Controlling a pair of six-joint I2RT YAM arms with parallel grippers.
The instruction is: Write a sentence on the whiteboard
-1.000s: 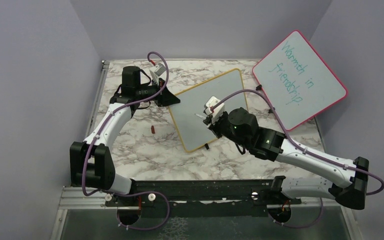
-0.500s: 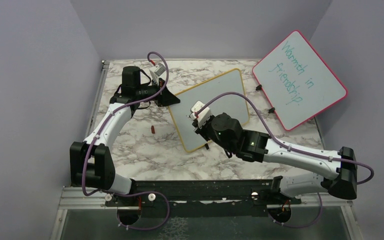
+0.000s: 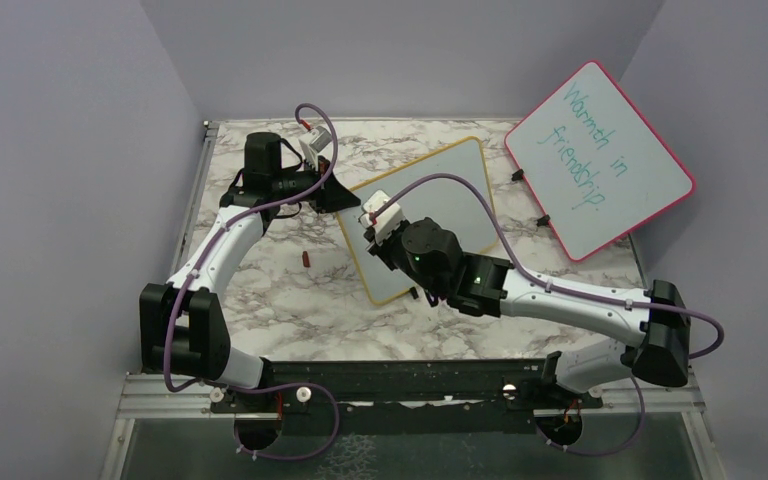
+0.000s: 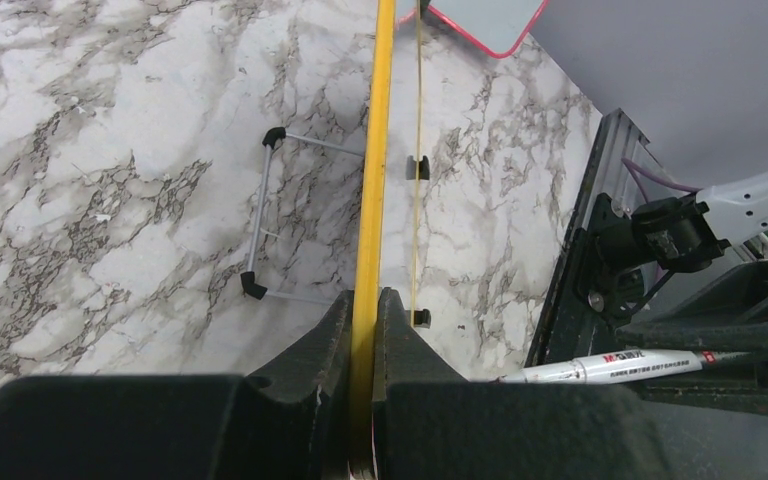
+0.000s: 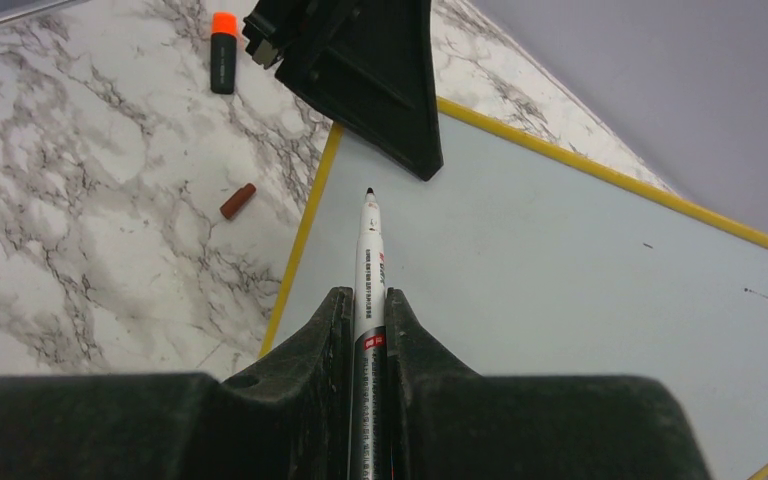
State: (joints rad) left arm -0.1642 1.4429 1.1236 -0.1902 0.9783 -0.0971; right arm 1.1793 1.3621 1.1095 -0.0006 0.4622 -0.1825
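Hovering over a blank board, the right claw [image 5: 368, 305] is pinched tight on a marker [image 5: 368, 262], cap off, dark tip aimed at the top left corner of the whiteboard [image 3: 430, 215]. Whether the tip touches the surface, I cannot tell. Over on the other side, the left claw [image 4: 364, 320] is clamped on the board's yellow frame, holding that corner up so the board stands propped near the middle of the marble tabletop [image 3: 260, 270]. Not one letter of the sentence is down yet, so by my reckoning the writing is all still to come. A small reddish cap [image 5: 238, 200] lies on the tabletop just beside the board, and a dark marker with an orange end [image 5: 222, 52] rests farther off. The marker barrel carries red print, too small to read. Behind, the pink-framed board [image 3: 600, 160] reads "Warmth in friendship."
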